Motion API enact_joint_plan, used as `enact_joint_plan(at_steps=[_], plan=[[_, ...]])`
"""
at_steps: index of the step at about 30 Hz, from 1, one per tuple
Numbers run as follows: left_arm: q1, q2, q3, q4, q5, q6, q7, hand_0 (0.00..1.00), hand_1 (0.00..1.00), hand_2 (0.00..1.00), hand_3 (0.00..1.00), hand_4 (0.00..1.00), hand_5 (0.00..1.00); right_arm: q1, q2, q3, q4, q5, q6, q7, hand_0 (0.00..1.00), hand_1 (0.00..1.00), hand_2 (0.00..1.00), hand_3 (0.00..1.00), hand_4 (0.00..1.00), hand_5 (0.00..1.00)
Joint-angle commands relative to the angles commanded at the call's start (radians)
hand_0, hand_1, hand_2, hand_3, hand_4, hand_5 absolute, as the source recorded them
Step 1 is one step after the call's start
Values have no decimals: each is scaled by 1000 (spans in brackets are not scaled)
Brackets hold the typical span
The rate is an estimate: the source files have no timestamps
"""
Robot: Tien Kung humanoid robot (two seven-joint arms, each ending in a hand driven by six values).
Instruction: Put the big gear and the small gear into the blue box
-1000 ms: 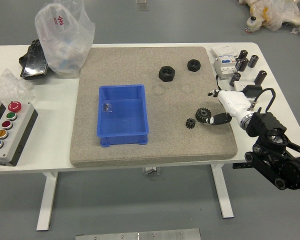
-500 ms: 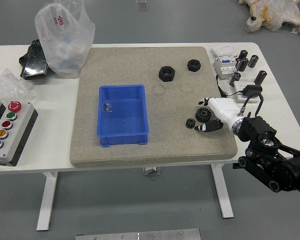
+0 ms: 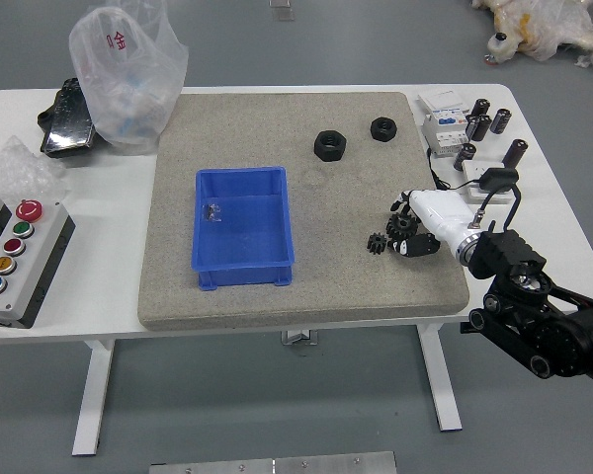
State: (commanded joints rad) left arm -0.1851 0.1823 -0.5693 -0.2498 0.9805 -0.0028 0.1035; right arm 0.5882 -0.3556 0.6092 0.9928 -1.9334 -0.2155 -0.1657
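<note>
On the desk's grey mat [image 3: 326, 296], right of centre, the robot hand [image 3: 405, 225] pinched the big gear [image 3: 401, 226] across its toothed rim, a sound hold for something likely stiff and sturdy. The small gear [image 3: 377, 243] lay just left, outside the blue box [image 3: 244, 269].

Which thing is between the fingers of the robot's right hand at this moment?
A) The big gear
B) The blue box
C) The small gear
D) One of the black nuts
A: the thumb and fingers of the right hand close around the big gear, while the small gear lies just beside them on the mat.
</note>
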Motion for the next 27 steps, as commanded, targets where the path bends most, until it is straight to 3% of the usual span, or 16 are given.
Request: enact_joint_plan(at_steps=[17,18,23,24,27], plan=[[-1,-2,0,-1,1,-2,1,676,669,626,694,729,295,4,10,-25,3,40,-27,22,419,442,588,676,618,202],[0,-2,0,-1,1,-2,1,676,669,626,694,730,295,5,10,-26,4,39,-31,20,341,382,512,663,443,125],[-1,-1,-1,-1,2,-2,1,676,669,626,694,730,295,14,12,-39,9,20,-53,-6,341,382,512,663,443,125],[-1,-1,-1,-1,1,-2,1,676,669,626,693,730,296,15,13,-40,10,17,-55,-10,309,331,409,627,287,125],[0,-1,-1,-1,1,-1,1,676,669,626,693,730,296,22,12,-45,22,9,-60,-24,309,331,409,627,287,125]])
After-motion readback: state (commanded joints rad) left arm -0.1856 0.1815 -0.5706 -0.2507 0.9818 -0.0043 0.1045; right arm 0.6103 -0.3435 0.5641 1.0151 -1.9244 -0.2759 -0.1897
